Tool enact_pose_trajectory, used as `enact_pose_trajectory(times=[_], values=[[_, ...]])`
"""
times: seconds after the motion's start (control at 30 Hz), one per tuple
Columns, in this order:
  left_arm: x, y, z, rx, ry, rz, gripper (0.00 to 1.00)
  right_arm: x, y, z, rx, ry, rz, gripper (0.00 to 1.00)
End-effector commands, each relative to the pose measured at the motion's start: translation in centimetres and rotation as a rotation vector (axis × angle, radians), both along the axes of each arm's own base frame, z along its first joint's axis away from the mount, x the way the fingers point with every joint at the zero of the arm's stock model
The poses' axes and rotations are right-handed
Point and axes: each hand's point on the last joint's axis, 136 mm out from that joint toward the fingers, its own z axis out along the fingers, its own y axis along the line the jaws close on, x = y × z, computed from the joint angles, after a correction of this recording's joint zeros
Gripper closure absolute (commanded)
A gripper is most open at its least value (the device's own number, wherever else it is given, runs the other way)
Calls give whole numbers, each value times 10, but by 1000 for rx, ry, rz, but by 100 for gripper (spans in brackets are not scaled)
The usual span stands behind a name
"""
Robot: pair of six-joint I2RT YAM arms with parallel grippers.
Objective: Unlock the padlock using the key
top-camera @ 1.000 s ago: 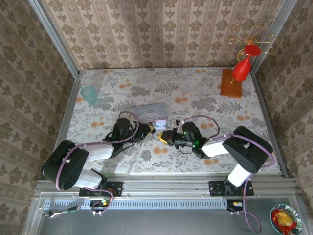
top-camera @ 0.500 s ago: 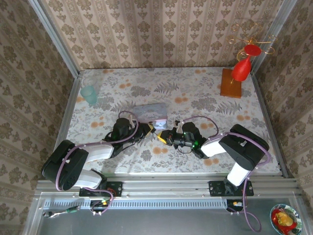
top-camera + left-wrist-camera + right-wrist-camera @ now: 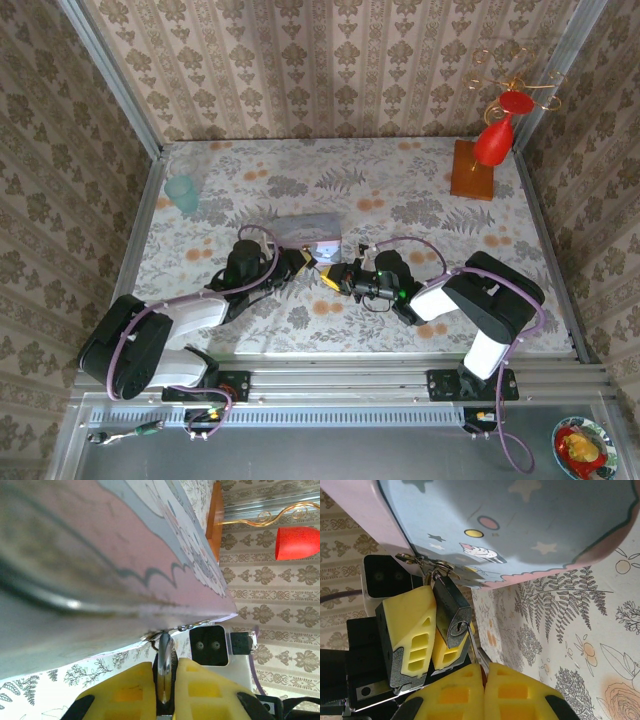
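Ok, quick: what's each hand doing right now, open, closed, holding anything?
Left hand: closed, holding the padlock.
Right hand: closed, holding the key, with its blade up at the padlock's keyhole.

1 overhead, 2 wrist close-ups — same tin (image 3: 300, 228)

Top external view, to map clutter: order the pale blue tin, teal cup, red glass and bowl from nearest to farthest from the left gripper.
From the left gripper:
1. Pale blue tin, just beyond it.
2. Teal cup, far left.
3. Red glass, far right corner.
4. Bowl, near right corner of the view.
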Motion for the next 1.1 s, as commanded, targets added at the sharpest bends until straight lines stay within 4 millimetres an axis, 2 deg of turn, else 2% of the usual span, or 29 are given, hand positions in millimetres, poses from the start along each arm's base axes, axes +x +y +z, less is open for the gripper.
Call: enact_pose_trajectory(times=[0.0,0.43,0.77,1.07], values=[[-3,-8,23,-51,-54,-58,100,0,-1,14,34,-50,6,100],[-3,-8,23,-59,-45,-57,100,-3,-4,14,40,-72,5,100],[-1,-8,33,-79,-59,-57,100,-9,-8,8,25,-66,3,100],[-2,-7,30,-69,-50,-53,100,-9,-8,17,38,-101,0,100]])
